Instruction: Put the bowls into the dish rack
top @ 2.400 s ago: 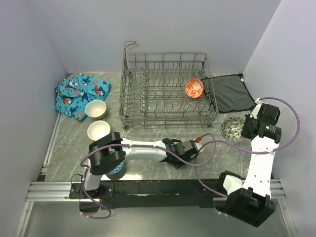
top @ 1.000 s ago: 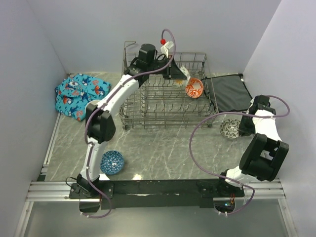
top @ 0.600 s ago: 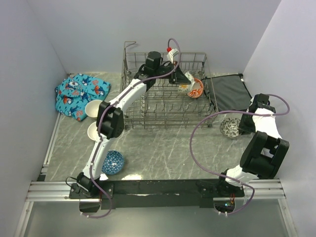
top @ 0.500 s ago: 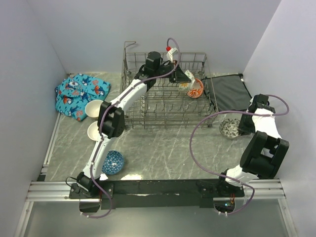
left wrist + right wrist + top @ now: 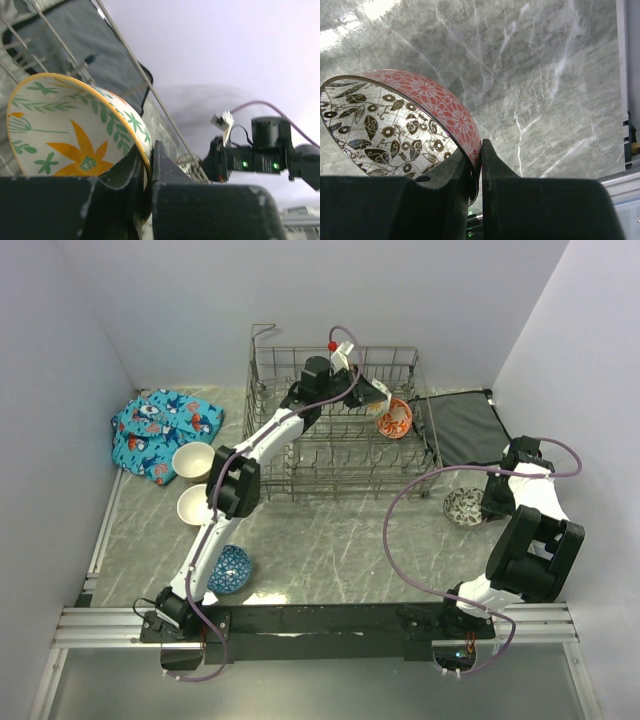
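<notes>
Over the marbled counter (image 5: 330,530), the left pincer (image 5: 149,155), clamped on the rim of the leaf bowl (image 5: 75,130), has swung from the front edge to the far right of the rack (image 5: 262,420), beside the orange bowl (image 5: 394,419) already racked. The right pincer (image 5: 479,160) still pinches the speckled bowl (image 5: 463,505) near the mat (image 5: 465,430); slotting the leaf bowl looks next.

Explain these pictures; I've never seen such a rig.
Two robot arms stand at the near edge of a table. The wide picture looks down from above; the other two come from a camera on each wrist. The left gripper is shut on a cream bowl with green leaves, over the dish rack. The right gripper is shut on a black-and-white bowl with a red outside, at the right. An orange-red bowl sits in the rack. Two cream bowls, a blue bowl, a blue cloth and a dark mat lie on the table.
</notes>
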